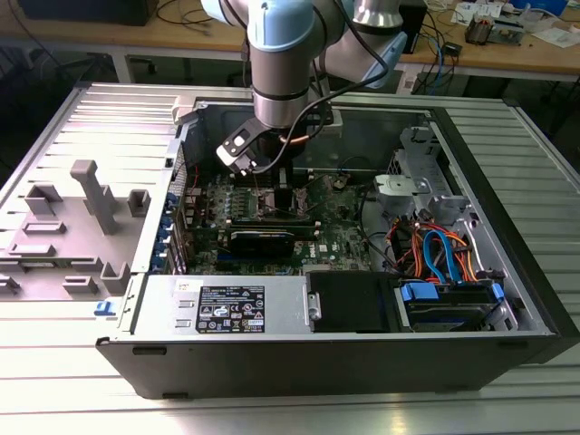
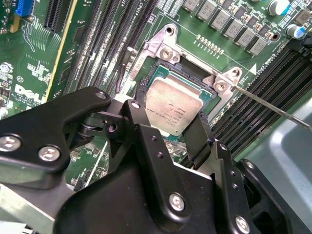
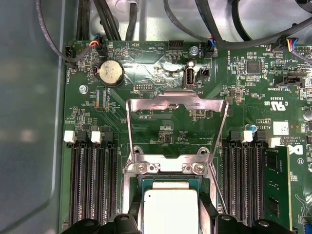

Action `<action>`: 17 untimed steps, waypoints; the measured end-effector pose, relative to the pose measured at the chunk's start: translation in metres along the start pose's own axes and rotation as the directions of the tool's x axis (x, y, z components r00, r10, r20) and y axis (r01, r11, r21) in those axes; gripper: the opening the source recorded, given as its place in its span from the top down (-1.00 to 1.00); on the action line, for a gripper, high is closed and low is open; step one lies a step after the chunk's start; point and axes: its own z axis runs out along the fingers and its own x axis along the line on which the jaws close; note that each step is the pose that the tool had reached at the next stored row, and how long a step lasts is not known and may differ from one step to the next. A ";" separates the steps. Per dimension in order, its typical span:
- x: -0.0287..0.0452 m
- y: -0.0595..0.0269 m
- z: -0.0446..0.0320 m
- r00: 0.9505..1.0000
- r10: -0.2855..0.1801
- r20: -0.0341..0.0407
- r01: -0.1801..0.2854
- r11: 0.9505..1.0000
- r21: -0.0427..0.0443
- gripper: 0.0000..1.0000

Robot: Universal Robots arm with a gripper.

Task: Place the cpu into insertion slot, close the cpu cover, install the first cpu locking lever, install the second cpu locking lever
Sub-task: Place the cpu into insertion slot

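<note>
A ribbed metal surface [image 1: 54,381] carries an open desktop computer case [image 1: 272,367] lying on its side, with a group of grey plastic fixtures [image 1: 91,195] standing on the surface at the exterior view's left. The pale blue and silver robot arm [image 1: 281,54] comes down from above into the case. Along the near wall of the case sits the silver power supply [image 1: 227,308], and at the exterior view's right there is a tangle of orange and blue cables [image 1: 439,249]. The green motherboard [image 1: 340,231] lies flat on the case floor, and the arm is directly over it.

Down at the board, the black hand [image 2: 171,116] is clamped on the cpu [image 2: 173,100]. In both wrist views, its two fingers [image 2: 141,126] press against opposite edges of the chip. The cpu cover [image 3: 176,103] is swung up and open, its silvery frame standing away from the socket on its hinge. Rows of long black memory slots [image 3: 92,180] run on either side of the socket, and one of them holds a green memory module [image 3: 275,187].

The insertion slot [image 2: 186,72] is right beneath the cpu, its dark edge and silvery corner brackets showing around the chip. The cpu, silver top up, is at the slot; I cannot tell whether it is fully seated. A thin metal lever rod [image 2: 273,108] slants away from one corner bracket, unlatched. Beyond the cover, a round coin cell [image 3: 109,73] sits on the board.
</note>
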 end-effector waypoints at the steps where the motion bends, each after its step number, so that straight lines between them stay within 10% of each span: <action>1: 0.0000 0.0001 0.0000 1.000 0.000 0.000 0.000 1.000 0.000 -0.09; 17: 0.0001 0.0003 0.0001 1.000 0.001 0.000 -0.001 1.000 0.000 -0.23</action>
